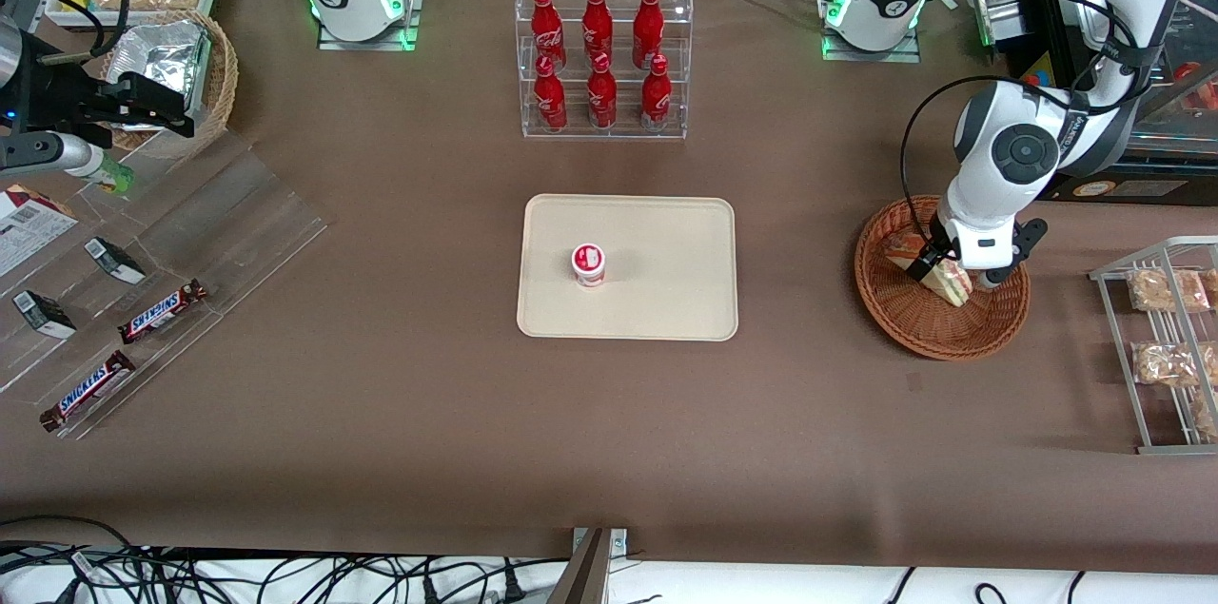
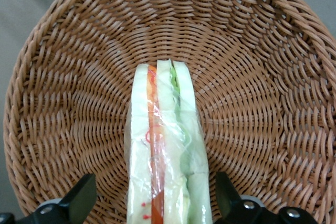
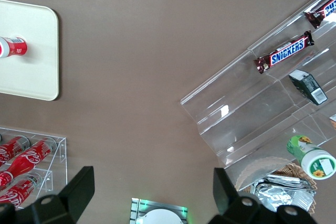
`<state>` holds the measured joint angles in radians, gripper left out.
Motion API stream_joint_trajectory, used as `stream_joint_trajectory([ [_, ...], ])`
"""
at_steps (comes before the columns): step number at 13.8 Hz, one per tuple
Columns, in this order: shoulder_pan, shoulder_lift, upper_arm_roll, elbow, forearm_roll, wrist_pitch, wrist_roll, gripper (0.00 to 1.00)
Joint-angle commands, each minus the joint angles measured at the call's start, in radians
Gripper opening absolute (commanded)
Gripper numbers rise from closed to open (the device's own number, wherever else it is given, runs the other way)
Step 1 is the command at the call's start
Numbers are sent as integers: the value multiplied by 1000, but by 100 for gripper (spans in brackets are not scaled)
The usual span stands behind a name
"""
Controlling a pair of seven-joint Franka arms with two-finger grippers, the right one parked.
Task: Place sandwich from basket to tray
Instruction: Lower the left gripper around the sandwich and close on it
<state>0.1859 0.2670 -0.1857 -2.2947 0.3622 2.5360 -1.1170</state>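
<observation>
The sandwich point(image 1: 955, 286) point(image 2: 165, 145), a clear-wrapped wedge with pale bread and red and green filling, stands on edge in the round reddish-brown wicker basket point(image 1: 942, 349) point(image 2: 79, 77) toward the working arm's end of the table. My left gripper point(image 1: 954, 276) point(image 2: 153, 203) is lowered into the basket and straddles the sandwich. It is open, with one dark finger point(image 2: 79, 199) on each side and wicker showing in both gaps. The cream-beige tray point(image 1: 666, 243) lies flat at the table's middle, apart from the basket.
A small red-and-white cup point(image 1: 589, 263) stands on the tray. A clear rack of red bottles point(image 1: 601, 57) stands farther from the camera than the tray. A wire rack with snack packets point(image 1: 1166, 338) sits beside the basket. Acrylic shelves with Snickers bars point(image 1: 162, 311) lie toward the parked arm's end.
</observation>
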Motion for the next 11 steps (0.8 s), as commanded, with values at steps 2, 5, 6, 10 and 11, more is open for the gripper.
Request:
stream_joint_trajectory([
  [2, 13, -9, -6, -6, 34, 10, -12, 65],
  [5, 12, -11, -8, -5, 32, 3, -61, 0],
  [6, 12, -14, -8, -5, 34, 1, -55, 0],
  [10, 10, -49, -12, 49, 29, -93, -14, 0],
  [11, 10, -49, -23, 85, 23, -152, 14, 0],
])
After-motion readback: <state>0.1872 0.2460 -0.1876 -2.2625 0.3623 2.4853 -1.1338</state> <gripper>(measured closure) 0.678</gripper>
